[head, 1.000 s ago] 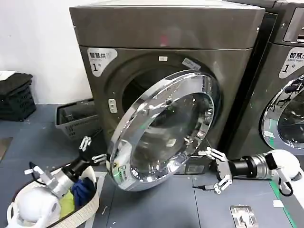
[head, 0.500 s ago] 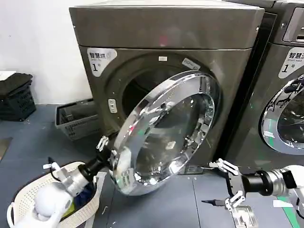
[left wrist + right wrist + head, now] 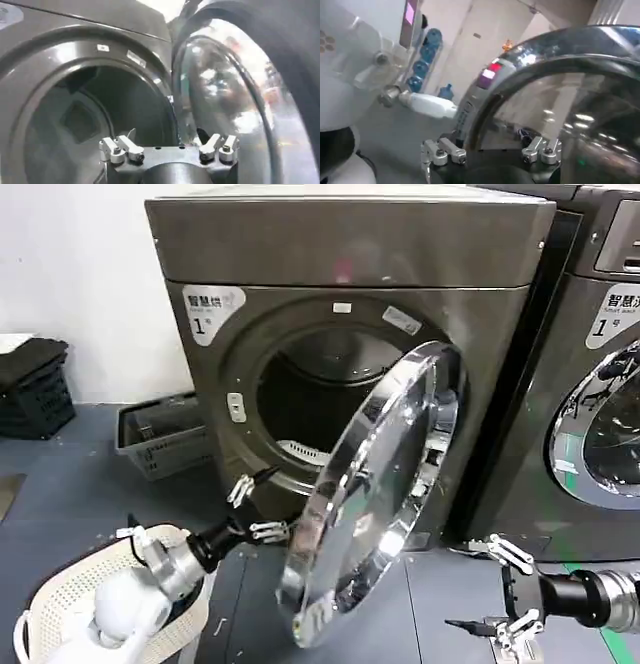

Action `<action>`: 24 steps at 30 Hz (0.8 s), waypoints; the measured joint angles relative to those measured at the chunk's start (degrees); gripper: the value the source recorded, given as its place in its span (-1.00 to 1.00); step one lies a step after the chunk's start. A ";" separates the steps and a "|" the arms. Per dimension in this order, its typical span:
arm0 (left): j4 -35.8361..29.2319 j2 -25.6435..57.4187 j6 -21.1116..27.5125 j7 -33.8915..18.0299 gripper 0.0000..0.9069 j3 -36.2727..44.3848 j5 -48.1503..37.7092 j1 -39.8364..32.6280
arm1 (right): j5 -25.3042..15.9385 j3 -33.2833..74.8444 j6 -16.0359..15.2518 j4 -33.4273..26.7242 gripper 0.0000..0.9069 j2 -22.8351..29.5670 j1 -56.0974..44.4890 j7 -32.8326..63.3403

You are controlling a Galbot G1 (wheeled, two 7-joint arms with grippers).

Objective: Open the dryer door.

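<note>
- The door stood swung well out from the dryer, hinged at its right side, its chrome ring turned nearly edge-on to the head camera; its lower rim hung low over the floor.
- The glass and grey inner face were hard to make out from the head view; the left wrist view showed the door as a curved, reflecting pane beside the dark drum mouth.
- The drum lay open to view, mostly dark inside, with a pale ribbed piece low at its lip.
- A white sticker on the dryer's front carried Chinese characters and a large "1"; two smaller labels above the opening were too small to read.
- A second machine at the right was cut off by the frame edge; its sticker also showed a "1".
- The left pincer reached up and forward from low left, fingers spread, just beside the door's left rim near the drum's lower lip; contact could not be told.
- The right pincer was held low at the right, pointing left toward the door, fingers spread and holding nothing, apart from the door.
- A white basket sat under the left arm, partly cut off; a grey crate stood by the wall.
</note>
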 joint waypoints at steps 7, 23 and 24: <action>-0.40 0.25 -0.27 0.28 1.00 2.14 -0.62 -1.27 | -0.65 5.58 2.15 -4.14 1.00 3.15 -3.82 -0.48; 2.43 -0.95 -2.46 1.00 1.00 12.36 -1.63 -7.76 | -1.24 27.79 9.71 -9.06 1.00 13.98 -15.31 3.30; 2.68 -1.24 -2.57 1.04 1.00 13.26 -1.70 -8.35 | -1.35 29.30 10.43 -9.67 1.00 14.84 -15.77 4.16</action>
